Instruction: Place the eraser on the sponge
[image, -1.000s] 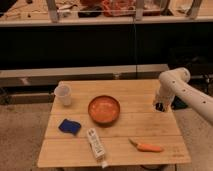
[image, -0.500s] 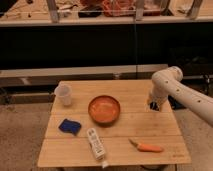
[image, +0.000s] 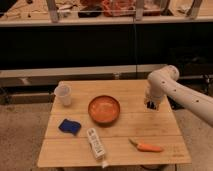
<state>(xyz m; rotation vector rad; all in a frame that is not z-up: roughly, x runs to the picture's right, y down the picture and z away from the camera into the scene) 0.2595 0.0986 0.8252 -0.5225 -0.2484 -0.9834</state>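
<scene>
The dark-blue sponge (image: 69, 126) lies on the left part of the wooden table (image: 130, 90), in front of the cup. My gripper (image: 151, 105) hangs from the white arm just over the table's right side, far to the right of the sponge and beyond the orange bowl. Something dark shows at the gripper's tip, but I cannot make out what it is. The eraser does not show anywhere on the table top.
An orange bowl (image: 104, 109) sits at the table's middle. A white cup (image: 63, 94) stands at the back left, a white printed tube box (image: 95, 144) lies near the front edge, and a carrot (image: 145, 147) lies at the front right. Dark shelving stands behind.
The arm has swung left, carrying the gripper from the table's right edge inward. The things on the table have not moved.
</scene>
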